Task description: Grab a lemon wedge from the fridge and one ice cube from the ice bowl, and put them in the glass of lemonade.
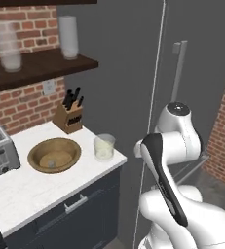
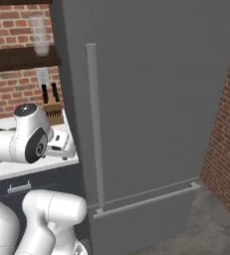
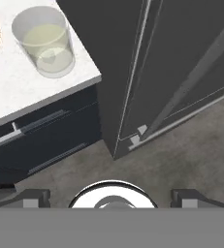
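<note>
Even, soft rendered light; faint shadows, slightly blurry.

Fridge (image 2: 151, 99) matt dark grey, smooth. Ice bowl (image 1: 54, 154) brown wood; glass of lemonade (image 1: 104, 147) clear. Counter (image 1: 31, 187) white marble-look.

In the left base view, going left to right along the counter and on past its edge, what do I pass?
Toaster → ice bowl → glass of lemonade → fridge → fridge's bar handle.
</note>
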Controlling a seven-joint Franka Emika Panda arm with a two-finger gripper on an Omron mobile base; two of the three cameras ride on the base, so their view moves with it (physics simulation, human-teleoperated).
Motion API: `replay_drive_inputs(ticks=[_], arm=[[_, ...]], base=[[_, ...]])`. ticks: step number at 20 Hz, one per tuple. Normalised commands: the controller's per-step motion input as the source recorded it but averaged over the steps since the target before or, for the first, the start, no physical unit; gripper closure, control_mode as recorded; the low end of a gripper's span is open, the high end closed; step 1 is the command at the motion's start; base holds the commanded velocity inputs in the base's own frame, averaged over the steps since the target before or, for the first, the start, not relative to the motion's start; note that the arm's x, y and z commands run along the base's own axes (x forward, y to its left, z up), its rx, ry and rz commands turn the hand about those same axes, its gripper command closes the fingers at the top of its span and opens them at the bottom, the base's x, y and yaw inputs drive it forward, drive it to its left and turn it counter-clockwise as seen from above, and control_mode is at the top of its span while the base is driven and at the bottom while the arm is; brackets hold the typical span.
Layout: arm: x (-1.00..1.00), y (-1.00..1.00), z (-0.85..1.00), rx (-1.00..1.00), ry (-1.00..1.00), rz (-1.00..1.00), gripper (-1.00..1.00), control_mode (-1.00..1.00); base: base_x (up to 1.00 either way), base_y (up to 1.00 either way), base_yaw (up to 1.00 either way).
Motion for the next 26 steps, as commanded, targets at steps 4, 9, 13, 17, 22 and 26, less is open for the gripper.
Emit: replay_drive_inputs(ticks=[4,9,13,17,22,26], arm=[[0.00,0.00,0.00,0.00,0.00,0.00,-1.00,1.00],[0.00,0.00,0.00,0.00,0.00,0.00,-1.00,1.00],[0.00,0.00,0.00,0.00,0.00,0.00,-1.00,1.00],[0.00,0.00,0.00,0.00,0.00,0.00,-1.00,1.00],[0.00,0.00,0.00,0.00,0.00,0.00,-1.00,1.00],[0.00,0.00,0.00,0.00,0.00,0.00,-1.00,1.00]], base=[[-0.05,-0.43,-0.06],[-0.22,-0.06,-0.11],[-0.23,0.07,-0.14],[-0.02,0.12,-0.22],[-0.30,0.26,-0.15],[-0.47,0.26,-0.09]])
